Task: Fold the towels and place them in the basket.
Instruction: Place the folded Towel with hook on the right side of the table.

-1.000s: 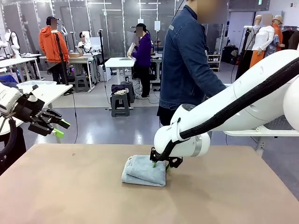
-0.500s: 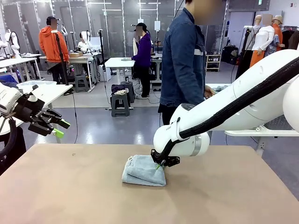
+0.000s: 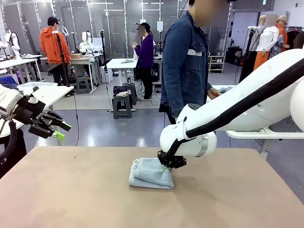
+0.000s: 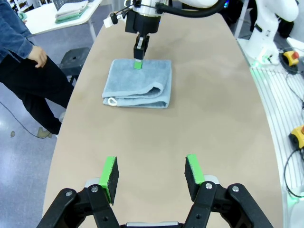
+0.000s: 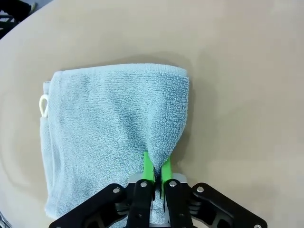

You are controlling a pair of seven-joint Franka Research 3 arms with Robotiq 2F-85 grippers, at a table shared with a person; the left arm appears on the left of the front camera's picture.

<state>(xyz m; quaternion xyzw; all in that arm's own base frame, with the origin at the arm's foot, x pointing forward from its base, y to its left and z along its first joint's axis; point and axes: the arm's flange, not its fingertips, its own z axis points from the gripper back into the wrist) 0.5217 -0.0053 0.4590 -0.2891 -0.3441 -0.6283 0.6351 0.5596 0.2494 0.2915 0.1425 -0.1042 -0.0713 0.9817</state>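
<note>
Your right jaws pinch the folded light blue towel near the far edge of the surface; your left jaws stand wide above its left edge.

**A robotics lab in an open workshop hall**

A tan table stands in the foreground. A white robot arm reaches over it from its right side, and a person in a denim jacket stands at its far edge. Beyond the table, a smooth grey floor leads to white worktables with a stool in front of them. A person in an orange hoodie and another in purple stand by those worktables. Tall metal-framed glass panels run behind them. Just off the table's side lies a yellow box with a red button, joined to a cable.
</note>
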